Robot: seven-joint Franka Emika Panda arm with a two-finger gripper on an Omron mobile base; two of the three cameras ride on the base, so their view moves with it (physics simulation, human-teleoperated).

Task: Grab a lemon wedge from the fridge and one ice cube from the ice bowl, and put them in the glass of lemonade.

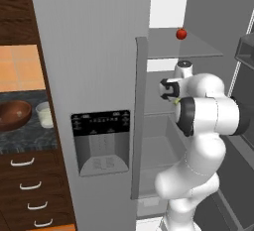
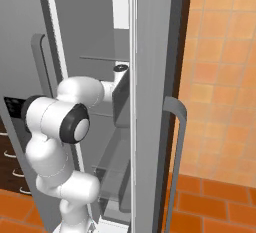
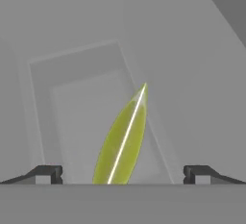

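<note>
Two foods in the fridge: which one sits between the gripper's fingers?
The yellow-green lemon wedge, lying between the open gripper's fingertips. The red fruit sits on a higher shelf, away from the hand.

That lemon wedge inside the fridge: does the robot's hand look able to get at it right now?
Probably yes. In the hand view the lemon wedge lies straight ahead between the two fingertips of the open hand, with nothing between them. The fridge door stands open and the arm already reaches inside.

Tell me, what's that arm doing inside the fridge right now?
Gripper open, inside the fridge. Lemon wedge sits between the fingers, not yet gripped. Nothing in the way that I can see.
</note>
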